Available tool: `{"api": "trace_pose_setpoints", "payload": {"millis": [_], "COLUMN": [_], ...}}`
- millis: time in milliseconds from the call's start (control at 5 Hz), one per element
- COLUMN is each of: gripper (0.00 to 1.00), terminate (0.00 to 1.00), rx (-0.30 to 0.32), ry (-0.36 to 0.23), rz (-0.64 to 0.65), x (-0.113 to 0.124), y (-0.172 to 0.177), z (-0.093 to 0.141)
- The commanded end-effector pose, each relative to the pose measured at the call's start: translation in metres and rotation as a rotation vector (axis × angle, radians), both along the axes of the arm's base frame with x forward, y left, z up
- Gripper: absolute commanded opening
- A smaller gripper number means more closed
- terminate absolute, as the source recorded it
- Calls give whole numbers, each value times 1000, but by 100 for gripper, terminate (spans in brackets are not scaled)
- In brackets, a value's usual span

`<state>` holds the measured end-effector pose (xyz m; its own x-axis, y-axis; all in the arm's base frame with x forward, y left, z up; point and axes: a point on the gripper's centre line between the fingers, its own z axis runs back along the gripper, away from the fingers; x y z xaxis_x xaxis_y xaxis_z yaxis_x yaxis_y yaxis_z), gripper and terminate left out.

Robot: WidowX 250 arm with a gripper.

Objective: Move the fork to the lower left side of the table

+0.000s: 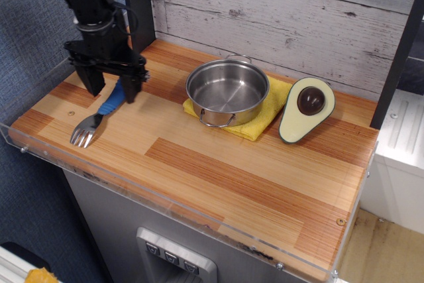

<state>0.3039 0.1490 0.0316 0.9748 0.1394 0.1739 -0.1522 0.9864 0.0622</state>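
Black gripper (111, 85) stands with its two fingers spread wide apart, straddling the fork's (99, 113) ribbed blue handle without closing on it. That fork lies flat near the table's (218, 177) front left corner, silver tines toward the clear acrylic rim. No writing is readable. Further right, a shiny steel pot (227, 91) sits on a yellow cloth (264, 118), beside a smooth halved avocado (306, 109).

Whitewashed plank wall (285, 4), blue fabric panel (33, 38)
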Motion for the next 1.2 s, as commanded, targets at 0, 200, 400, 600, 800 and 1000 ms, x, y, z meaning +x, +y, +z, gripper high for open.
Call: {"api": "trace_pose_setpoints", "payload": {"millis": [0, 200, 400, 600, 800, 1000], "gripper": [100, 100, 100, 100, 100, 100], "terminate": [0, 0, 0, 0, 0, 0], "rx": [71, -6, -30, -19, 6, 6], "ry": [-99, -27, 22, 48, 79, 79], "rz": [-59, -93, -126, -164, -175, -175], "x": [-5, 0, 7, 16, 21, 21], "y": [-33, -55, -75, -90, -97, -97], "z": [79, 95, 100, 101, 101, 101]}}
